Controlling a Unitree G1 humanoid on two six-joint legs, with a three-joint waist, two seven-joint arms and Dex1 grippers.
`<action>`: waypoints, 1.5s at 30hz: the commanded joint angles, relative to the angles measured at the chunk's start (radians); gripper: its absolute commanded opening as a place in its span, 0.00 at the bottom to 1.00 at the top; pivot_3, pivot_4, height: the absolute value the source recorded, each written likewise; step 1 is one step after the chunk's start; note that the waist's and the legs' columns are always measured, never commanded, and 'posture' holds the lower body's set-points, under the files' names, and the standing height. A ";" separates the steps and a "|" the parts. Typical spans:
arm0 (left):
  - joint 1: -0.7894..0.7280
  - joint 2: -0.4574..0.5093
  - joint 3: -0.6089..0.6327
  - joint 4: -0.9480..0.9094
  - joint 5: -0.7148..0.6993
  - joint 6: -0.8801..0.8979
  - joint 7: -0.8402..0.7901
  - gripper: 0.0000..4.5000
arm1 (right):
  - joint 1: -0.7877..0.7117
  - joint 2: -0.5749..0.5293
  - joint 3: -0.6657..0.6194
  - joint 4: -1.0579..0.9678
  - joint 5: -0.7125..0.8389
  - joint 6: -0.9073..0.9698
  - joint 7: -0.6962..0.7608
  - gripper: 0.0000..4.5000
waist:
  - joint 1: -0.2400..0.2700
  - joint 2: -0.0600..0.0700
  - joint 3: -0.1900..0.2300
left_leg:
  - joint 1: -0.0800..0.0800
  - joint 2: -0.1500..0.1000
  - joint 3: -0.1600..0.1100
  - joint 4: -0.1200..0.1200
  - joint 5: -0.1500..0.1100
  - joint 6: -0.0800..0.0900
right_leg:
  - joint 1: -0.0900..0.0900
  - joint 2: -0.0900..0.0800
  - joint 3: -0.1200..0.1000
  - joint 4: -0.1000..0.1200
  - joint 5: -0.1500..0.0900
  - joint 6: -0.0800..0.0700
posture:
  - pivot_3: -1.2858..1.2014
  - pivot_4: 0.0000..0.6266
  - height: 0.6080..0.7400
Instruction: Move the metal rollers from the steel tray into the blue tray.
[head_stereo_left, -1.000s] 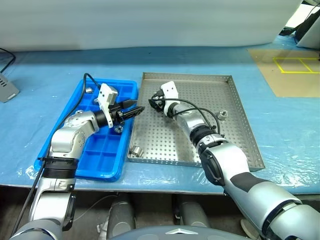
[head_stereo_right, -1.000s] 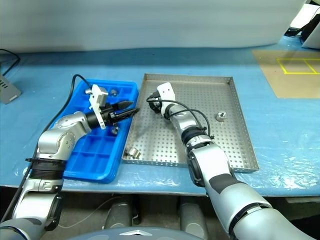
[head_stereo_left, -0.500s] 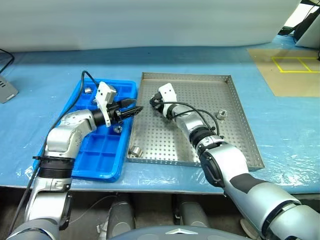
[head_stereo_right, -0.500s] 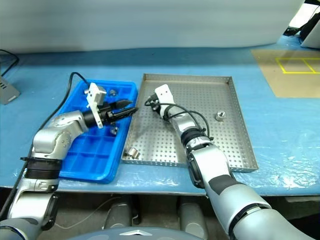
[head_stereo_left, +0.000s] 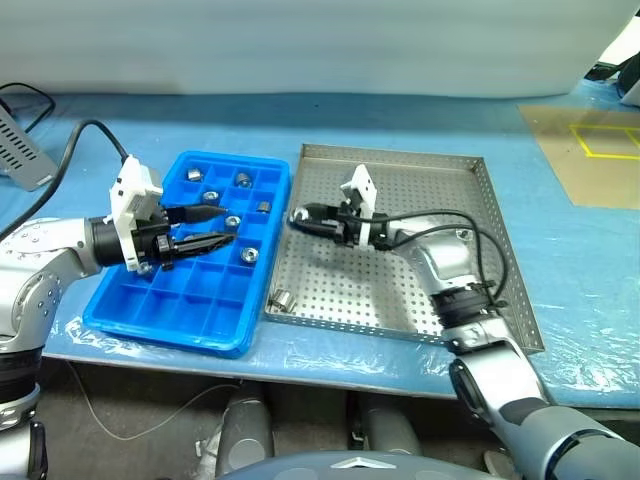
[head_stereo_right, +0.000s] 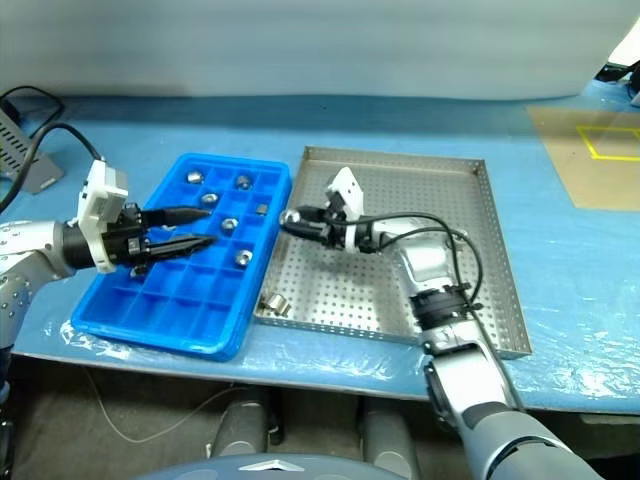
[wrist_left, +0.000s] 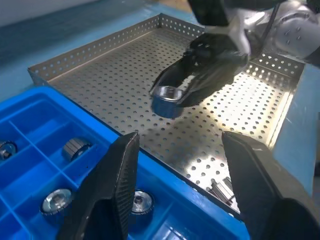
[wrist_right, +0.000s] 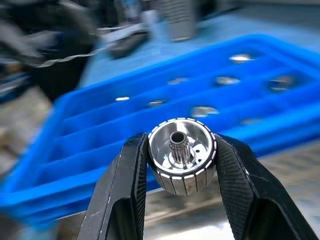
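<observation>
Blue tray (head_stereo_left: 130, 318) sits on the bench (head_stereo_left: 420, 120), which is covered in light blue sheeting, just to the left of the steel tray (head_stereo_left: 500, 260); their long edges are nearly touching. Right end effector (wrist_right: 181, 159) is closed on a metal roller (wrist_right: 182, 161), fingers pinching it from both sides, hollow centre facing the wrist camera. In the head views that end effector (head_stereo_left: 296, 216) points left, above the left edge of the steel tray, close to the blue tray's rim. The left wrist view shows the same gripped roller (wrist_left: 168, 96) above the perforated floor.

Left end effector (head_stereo_left: 212, 228) is over the blue tray, pointing right, fingers (wrist_left: 112, 190) parted with nothing between them.

Rollers already in the blue tray's compartments: one at the far corner (head_stereo_left: 194, 174), others at (head_stereo_left: 212, 196), (head_stereo_left: 243, 180), (head_stereo_left: 234, 222) and (head_stereo_left: 247, 255). A small dark piece lies in a compartment near the right rim (head_stereo_left: 263, 208), can't tell what it is. One loose roller (head_stereo_left: 282, 298) lies on its side in the steel tray's near left corner. Another small one (head_stereo_left: 462, 234) sits toward the steel tray's right side, partly behind the right arm's cable.

A grey device with a black cord (head_stereo_left: 22, 145) lies at the far left of the bench.
</observation>
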 joint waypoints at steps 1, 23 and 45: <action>0.080 0.029 0.048 -0.111 -0.068 0.040 -0.012 0.61 | -0.027 0.020 0.055 -0.118 0.101 0.159 0.039 0.36 | -0.001 0.000 0.000 | 0.002 0.000 -0.001 -0.002 0.001 -0.001 | 0.000 0.000 0.000 0.000 0.000 0.000 | 0.55 0.24 1.00; 0.441 0.079 0.248 -0.197 -0.048 -0.004 -0.016 0.61 | -0.071 0.159 0.166 -0.016 0.097 0.324 -0.056 0.36 | 0.075 -0.003 0.000 | 0.002 -0.001 -0.005 -0.019 0.010 -0.016 | -0.006 0.001 -0.005 0.001 -0.005 -0.004 | 0.60 0.24 1.00; 0.096 -0.075 -0.015 -0.110 -0.058 0.019 0.142 0.61 | -0.067 -0.011 -0.159 -0.141 0.139 0.215 -0.236 1.00 | 0.076 -0.006 -0.003 | 0.003 -0.006 -0.007 -0.014 0.013 -0.020 | -0.002 0.000 -0.006 0.006 -0.003 -0.003 | 0.53 0.24 1.00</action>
